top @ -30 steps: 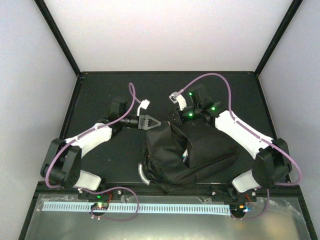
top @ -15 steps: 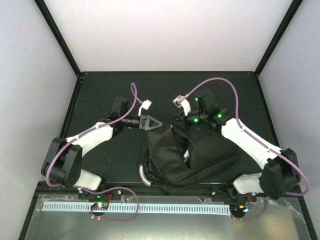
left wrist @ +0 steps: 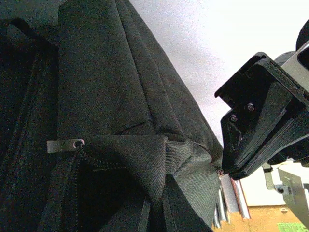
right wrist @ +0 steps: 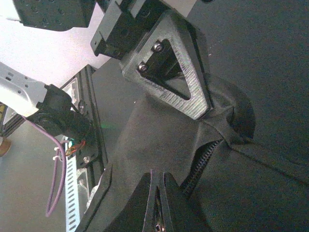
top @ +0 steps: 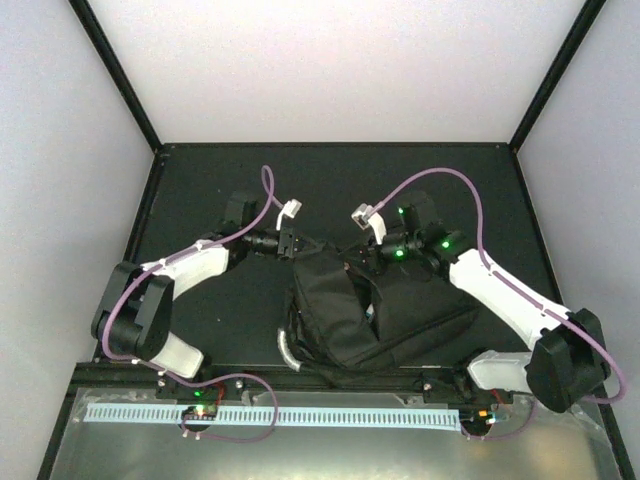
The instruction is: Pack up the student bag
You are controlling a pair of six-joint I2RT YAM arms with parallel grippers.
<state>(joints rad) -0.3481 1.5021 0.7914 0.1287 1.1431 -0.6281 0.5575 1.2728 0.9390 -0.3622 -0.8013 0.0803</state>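
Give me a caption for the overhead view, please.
The left end effector pinches the far edge, and the right end effector the zipper pull, of a black backpack lying on the dark table.

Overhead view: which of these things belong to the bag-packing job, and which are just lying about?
Part of the job:
student bag
left end effector, shut on the bag's fabric
right end effector, shut on the zipper pull

Just there:
purple cables
white perforated strip along the near edge
black table
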